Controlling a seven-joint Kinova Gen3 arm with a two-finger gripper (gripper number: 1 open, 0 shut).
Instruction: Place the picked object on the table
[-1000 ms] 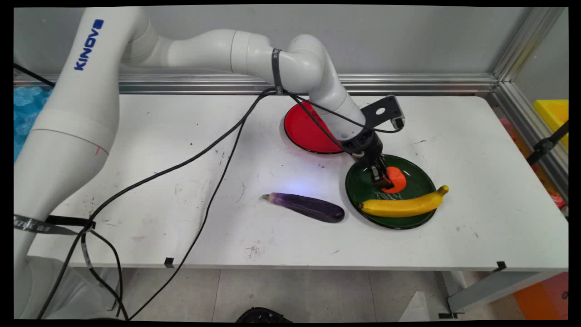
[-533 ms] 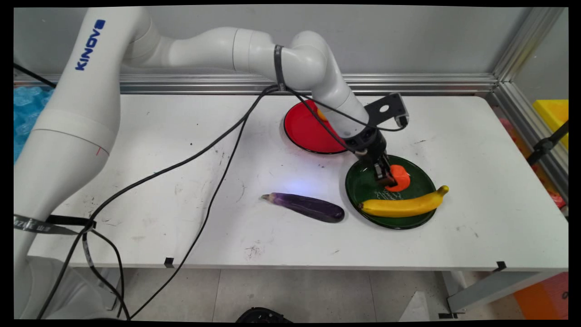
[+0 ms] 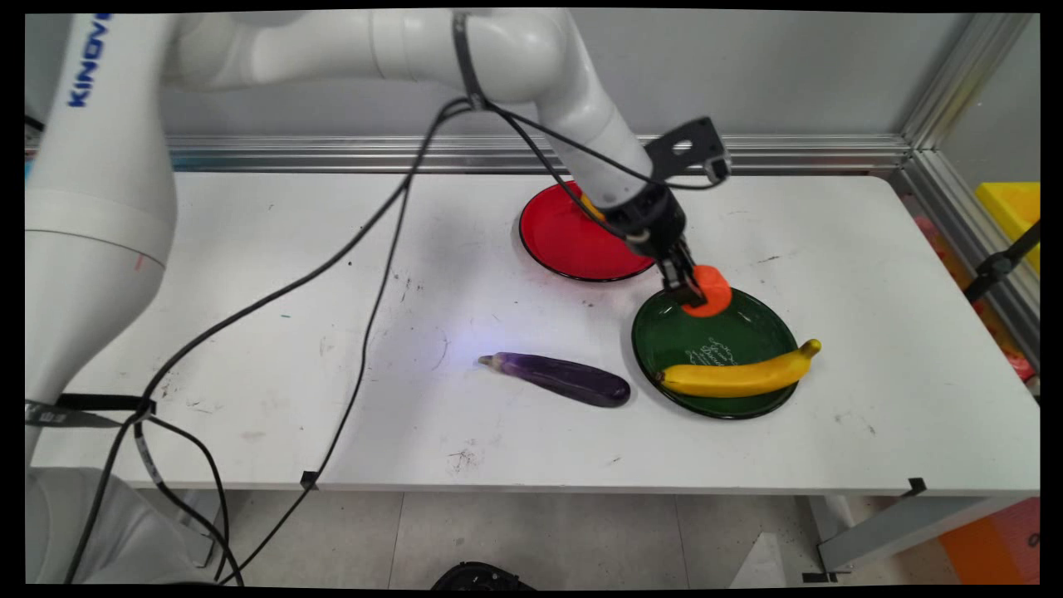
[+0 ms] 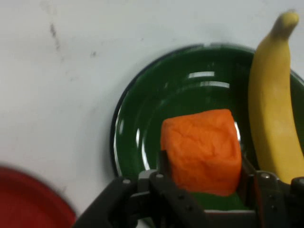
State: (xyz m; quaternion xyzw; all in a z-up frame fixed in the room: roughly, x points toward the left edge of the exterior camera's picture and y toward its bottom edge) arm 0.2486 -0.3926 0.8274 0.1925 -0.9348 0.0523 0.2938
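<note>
The gripper has its fingers closed on an orange block, one finger pressed to each of two opposite sides, seen plainly in the hand view. The block hangs clear above the far rim of the green plate, not touching it. It is a stubby, rounded cube with no clear long axis; its wide face looks toward the hand camera.

On the green plate lies a banana, long axis running left to right across the plate's near half, stem tip toward the right and overhanging the rim. In the hand view the banana runs just beside the block, apart from it.

A red plate sits just beyond the green one, toward the wall, their rims near but not touching. A purple eggplant lies on the bench left of the green plate, its stalk end pointing left and its blunt end close to the plate's rim.

Open bench surface lies to the left of the plates and to the right of the green plate up to the bench's right edge.
</note>
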